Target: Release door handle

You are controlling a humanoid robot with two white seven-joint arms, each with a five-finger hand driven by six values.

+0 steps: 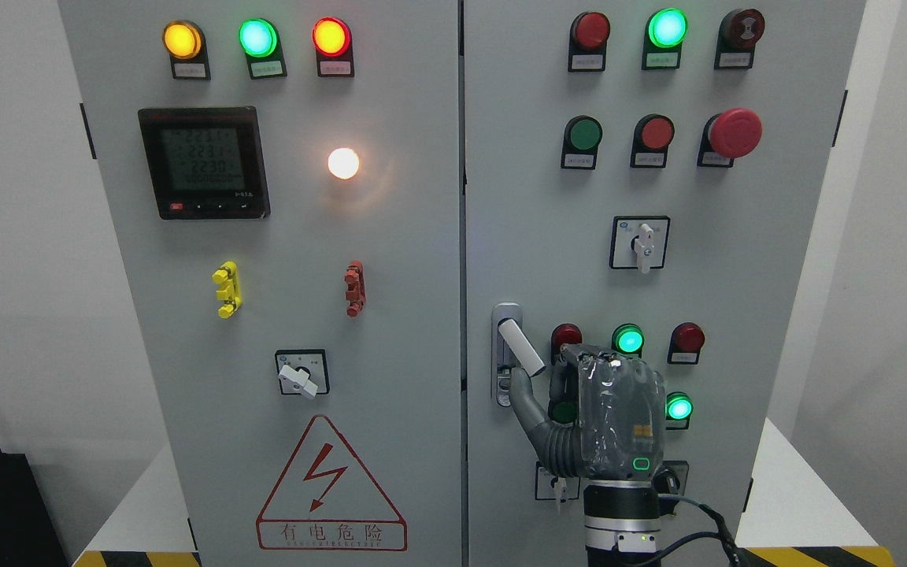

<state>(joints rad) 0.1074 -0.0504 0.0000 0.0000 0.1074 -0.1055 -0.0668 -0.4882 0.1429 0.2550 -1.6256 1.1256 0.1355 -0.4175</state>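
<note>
The grey cabinet's right door (768, 260) carries a silver handle plate (505, 315) at its left edge, and the white handle lever (521, 347) swings out of it, slanting down to the right. My right hand (554, 375) comes up from the bottom edge with its grey back toward the camera, just right of the handle. Its thumb (523, 398) stretches up and left, the tip right under the lever's lower end. The other fingers (589, 361) bend toward the panel, apart from the lever, and hold nothing. The left arm is out of view.
Around the hand sit red and green pushbuttons (627, 339) and a lit green lamp (679, 407). Higher up are a rotary switch (642, 244) and a red mushroom stop button (734, 132). The left door (390, 315) has a meter, lamps, a selector switch (300, 376) and a warning triangle.
</note>
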